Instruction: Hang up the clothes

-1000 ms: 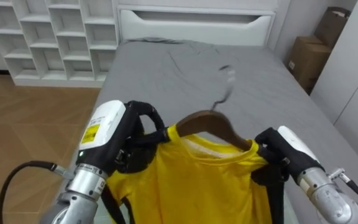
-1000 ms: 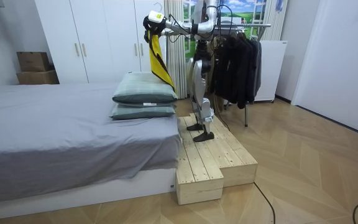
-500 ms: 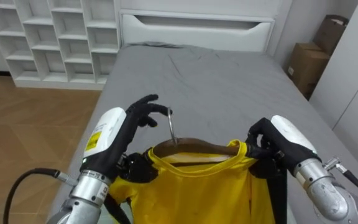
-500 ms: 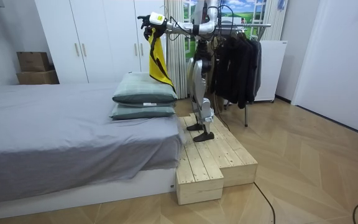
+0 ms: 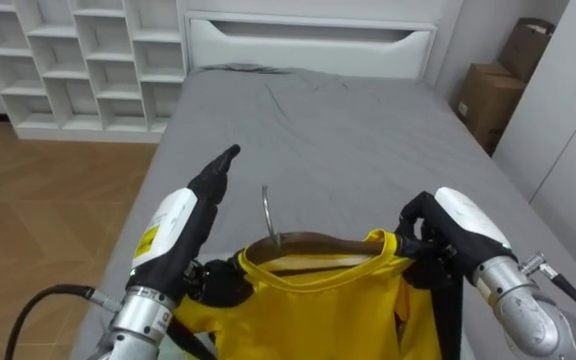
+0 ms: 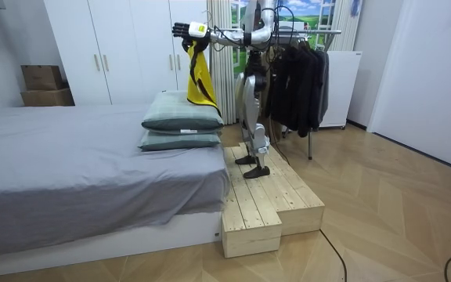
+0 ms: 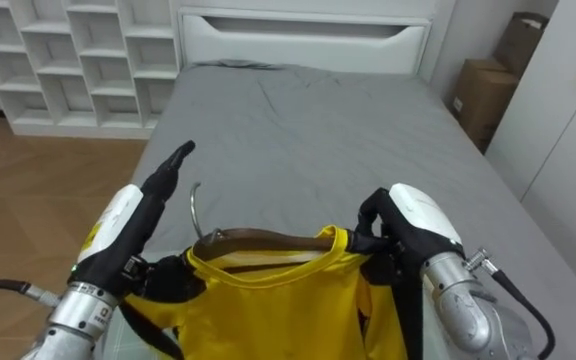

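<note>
Since the earlier frames your left hand point(image 5: 180, 232) has straightened its fingers: they were curled beside the hook point(image 5: 266, 210), and now they point forward over the bed point(image 5: 368, 130), apart from the hook, so that hand is open. The shirt point(image 5: 318, 300), yellow with dark side strips, sits on the wooden hanger point(image 5: 308, 243) and is held up in the air between your two hands. Its collar wraps the hanger's neck, and the hook stands upright just above it. The shirt's left shoulder lies against the underside of your left hand; you cannot tell whether the thumb pinches the cloth. Your right hand point(image 5: 448, 225) has its fingers curled over the shirt's right shoulder and grips it at the hanger's end. In the room view you stand on a wooden platform point(image 6: 276, 200) beside the bed, arms raised, with the shirt hanging above two stacked pillows point(image 6: 180, 121). A rack point(image 6: 300, 74) of dark clothes stands just behind you. White shelves point(image 5: 78, 60) and cardboard boxes point(image 5: 483, 100) flank the bed's far end.
</note>
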`<state>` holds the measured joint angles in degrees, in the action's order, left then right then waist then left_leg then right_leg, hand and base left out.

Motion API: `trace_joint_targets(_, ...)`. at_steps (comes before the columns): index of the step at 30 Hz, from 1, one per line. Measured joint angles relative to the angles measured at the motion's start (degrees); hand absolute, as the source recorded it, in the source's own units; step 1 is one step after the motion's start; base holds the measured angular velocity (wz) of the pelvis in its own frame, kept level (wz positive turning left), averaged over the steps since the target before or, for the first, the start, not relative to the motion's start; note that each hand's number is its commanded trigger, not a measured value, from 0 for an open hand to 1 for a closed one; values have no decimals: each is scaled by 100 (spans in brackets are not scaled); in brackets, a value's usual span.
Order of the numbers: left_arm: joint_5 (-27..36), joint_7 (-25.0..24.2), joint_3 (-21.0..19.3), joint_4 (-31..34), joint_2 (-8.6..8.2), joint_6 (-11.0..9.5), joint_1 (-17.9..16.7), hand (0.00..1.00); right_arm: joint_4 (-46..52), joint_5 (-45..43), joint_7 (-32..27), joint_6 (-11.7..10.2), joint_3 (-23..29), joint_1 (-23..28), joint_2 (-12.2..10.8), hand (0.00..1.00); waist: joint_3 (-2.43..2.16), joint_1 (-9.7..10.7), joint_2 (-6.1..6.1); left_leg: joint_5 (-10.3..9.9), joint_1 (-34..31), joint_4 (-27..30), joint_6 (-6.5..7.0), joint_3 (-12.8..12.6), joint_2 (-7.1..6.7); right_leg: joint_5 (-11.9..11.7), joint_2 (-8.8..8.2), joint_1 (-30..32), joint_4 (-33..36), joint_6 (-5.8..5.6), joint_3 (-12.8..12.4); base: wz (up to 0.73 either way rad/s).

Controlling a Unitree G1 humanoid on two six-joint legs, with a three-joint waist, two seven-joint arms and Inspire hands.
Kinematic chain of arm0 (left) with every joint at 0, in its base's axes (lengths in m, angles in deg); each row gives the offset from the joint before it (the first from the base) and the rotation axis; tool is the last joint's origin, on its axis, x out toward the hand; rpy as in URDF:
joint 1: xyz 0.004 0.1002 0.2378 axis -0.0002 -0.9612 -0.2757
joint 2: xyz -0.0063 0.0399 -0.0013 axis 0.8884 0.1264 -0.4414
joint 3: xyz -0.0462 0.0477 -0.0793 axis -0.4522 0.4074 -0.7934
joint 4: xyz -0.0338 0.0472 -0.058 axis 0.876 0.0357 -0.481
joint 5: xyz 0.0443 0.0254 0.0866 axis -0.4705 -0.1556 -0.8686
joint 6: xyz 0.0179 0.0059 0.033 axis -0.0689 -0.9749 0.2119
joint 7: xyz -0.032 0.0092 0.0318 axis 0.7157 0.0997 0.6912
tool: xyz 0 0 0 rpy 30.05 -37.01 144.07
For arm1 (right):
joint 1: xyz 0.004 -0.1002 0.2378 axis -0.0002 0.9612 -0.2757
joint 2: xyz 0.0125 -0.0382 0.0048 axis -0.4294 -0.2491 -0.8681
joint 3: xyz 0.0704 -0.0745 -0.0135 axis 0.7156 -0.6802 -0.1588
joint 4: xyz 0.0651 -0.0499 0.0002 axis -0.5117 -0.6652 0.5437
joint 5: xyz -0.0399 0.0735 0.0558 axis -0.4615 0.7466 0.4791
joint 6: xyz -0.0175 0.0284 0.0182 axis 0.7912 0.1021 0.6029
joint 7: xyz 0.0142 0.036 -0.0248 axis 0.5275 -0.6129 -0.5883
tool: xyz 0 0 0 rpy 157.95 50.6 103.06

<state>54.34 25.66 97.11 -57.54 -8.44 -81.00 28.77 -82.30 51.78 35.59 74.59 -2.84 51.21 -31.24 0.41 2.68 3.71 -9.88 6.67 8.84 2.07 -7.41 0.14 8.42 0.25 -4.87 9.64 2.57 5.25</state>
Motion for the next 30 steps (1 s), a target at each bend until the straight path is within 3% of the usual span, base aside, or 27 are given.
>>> trace_joint_targets(13, -71, -75, 97, -58, -9, 1, -189, 0, -202, 531, 0, -5, 42, 170, -8, 100, 18, 14, -37, 0, -13, -2, 0, 69, -1, 15, -16, -20, 0, 4, 101, 3)
trace_joint_targets(18, -96, -80, 17, -60, -19, -1, -195, 0, -626, 1568, 0, -20, 167, 366, -9, 100, 16, -4, -36, 0, -16, -7, -1, 73, -3, 15, -21, -34, -17, 4, 117, 0)
trace_joint_targets(30, -108, -63, -229, -57, -30, -2, -198, 0, -632, 2644, -63, -16, 555, 686, 3, 100, -9, 35, -111, 0, -19, -3, -1, 101, -1, 12, -10, -66, -69, 8, 123, 1)
